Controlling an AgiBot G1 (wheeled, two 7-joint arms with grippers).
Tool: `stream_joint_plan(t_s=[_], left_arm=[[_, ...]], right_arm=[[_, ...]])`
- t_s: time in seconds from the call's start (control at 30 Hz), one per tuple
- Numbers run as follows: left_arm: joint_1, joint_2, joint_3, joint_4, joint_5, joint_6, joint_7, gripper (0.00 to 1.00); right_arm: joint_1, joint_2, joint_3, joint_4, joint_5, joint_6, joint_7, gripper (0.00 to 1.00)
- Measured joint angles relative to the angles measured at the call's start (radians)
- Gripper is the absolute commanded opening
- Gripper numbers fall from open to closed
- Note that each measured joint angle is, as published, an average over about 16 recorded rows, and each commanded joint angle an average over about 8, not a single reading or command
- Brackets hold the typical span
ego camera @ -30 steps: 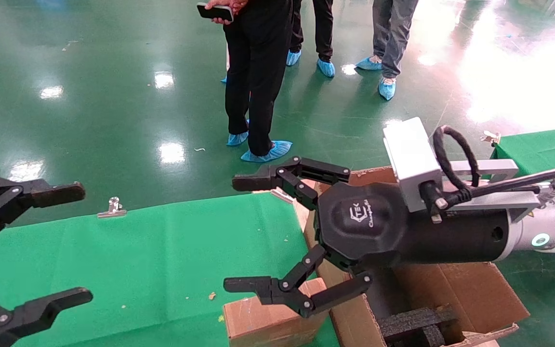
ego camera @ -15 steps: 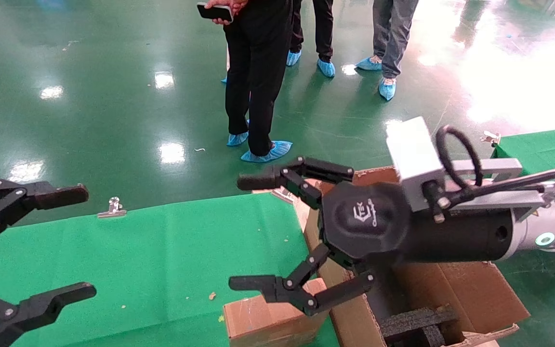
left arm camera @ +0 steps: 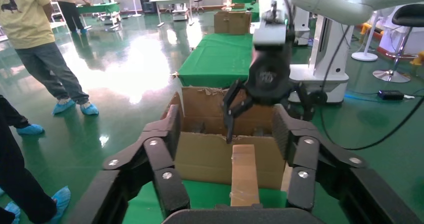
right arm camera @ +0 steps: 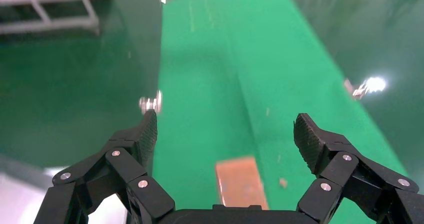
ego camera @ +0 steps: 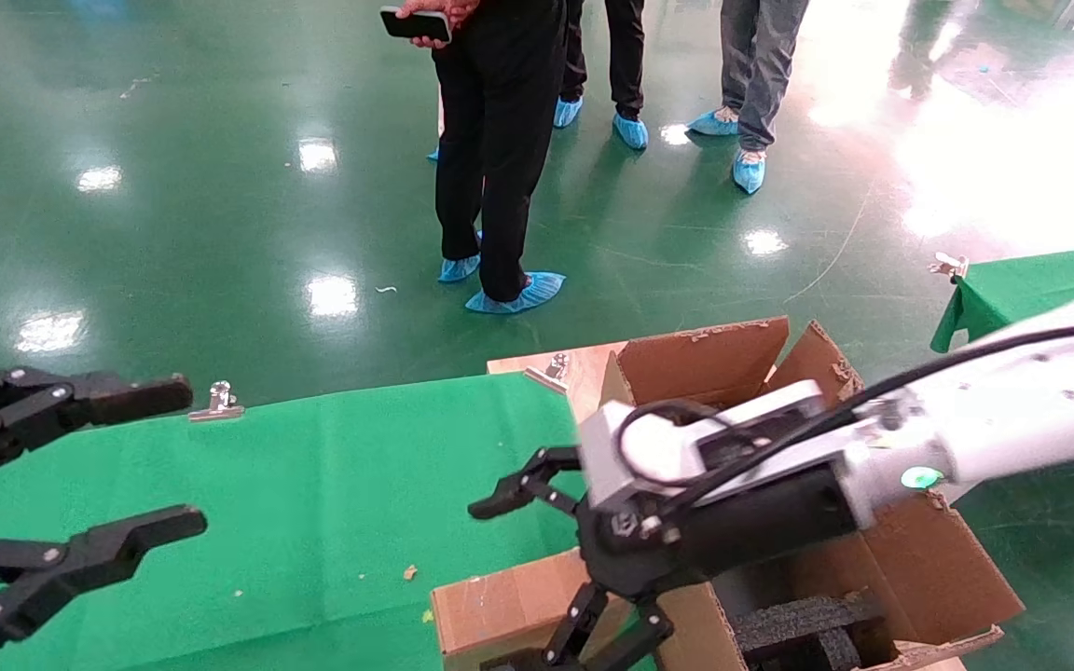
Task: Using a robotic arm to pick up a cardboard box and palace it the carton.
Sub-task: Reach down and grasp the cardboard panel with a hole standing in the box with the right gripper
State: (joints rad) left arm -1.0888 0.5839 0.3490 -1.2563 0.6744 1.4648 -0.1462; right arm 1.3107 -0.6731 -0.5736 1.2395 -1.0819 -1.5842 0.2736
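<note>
- We see the right gripper [ego camera: 500, 587] on the white robotic arm [ego camera: 1012, 419] reaching down over the cardboard box [ego camera: 509, 610], its fingers [ego camera: 509, 494] spread wide apart and holding nothing.
- In the right wrist view we look down between the right gripper's [right arm camera: 225, 134] two ribbed fingers [right arm camera: 147, 131]; the cardboard box [right arm camera: 240, 181] lies below the gap on the green cloth, and neither finger touches it.
- The box rests on the green-covered table [ego camera: 295, 485], at the table's near right end, just beside the carton [ego camera: 910, 568], whose wall it seems to touch.
- The carton stands open at the right end of the table, its torn flaps raised, with black foam blocks [ego camera: 798, 624] inside.
- The left gripper [ego camera: 187, 457] hangs over the left end of the table, well apart from the box, its fingers [ego camera: 141, 531] wide open and empty.
- The left wrist view gives us what the head view does not: looking between the left gripper's [left arm camera: 225, 129] fingers [left arm camera: 172, 126], we see the box [left arm camera: 244, 174] end-on as a narrow strip against the carton's [left arm camera: 210, 156] front wall, with the right gripper [left arm camera: 265, 114] directly above it and its fingers pointing more level than down, short of the box top.
- The head view shows the people [ego camera: 500, 140] standing on the green floor [ego camera: 173, 186] beyond the table, in blue shoe covers, and a metal clip [ego camera: 217, 401] at the cloth's far edge.
</note>
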Motion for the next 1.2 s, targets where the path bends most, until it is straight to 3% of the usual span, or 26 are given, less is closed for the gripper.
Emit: stream_joint_plan(t_s=[0.37,0.67,0.7,0.93,0.97,1.2], left_arm=[[0.000,0.000,0.000,0.000,0.000,0.000,0.000,0.00],[0.000,0.000,0.000,0.000,0.000,0.000,0.000,0.01],[0.000,0.000,0.000,0.000,0.000,0.000,0.000,0.07],[0.000,0.000,0.000,0.000,0.000,0.000,0.000,0.94],[0.000,0.000,0.000,0.000,0.000,0.000,0.000,1.00],[0.000,0.000,0.000,0.000,-0.001,0.000,0.000,1.00]], right_arm=[[0.247,-0.144,-0.327,-0.129,-0.210,-0.008,-0.040,1.00],[0.419,-0.267,-0.583,-0.266,-0.284,-0.008,-0.124,1.00],[0.434,-0.279,-0.607,-0.280,-0.285,-0.008,-0.135,1.00],[0.505,-0.342,-0.738,-0.356,-0.277,-0.005,-0.194,1.00],[0.512,-0.348,-0.751,-0.364,-0.275,-0.005,-0.200,1.00],[0.533,-0.368,-0.794,-0.391,-0.260,-0.002,-0.222,1.00]])
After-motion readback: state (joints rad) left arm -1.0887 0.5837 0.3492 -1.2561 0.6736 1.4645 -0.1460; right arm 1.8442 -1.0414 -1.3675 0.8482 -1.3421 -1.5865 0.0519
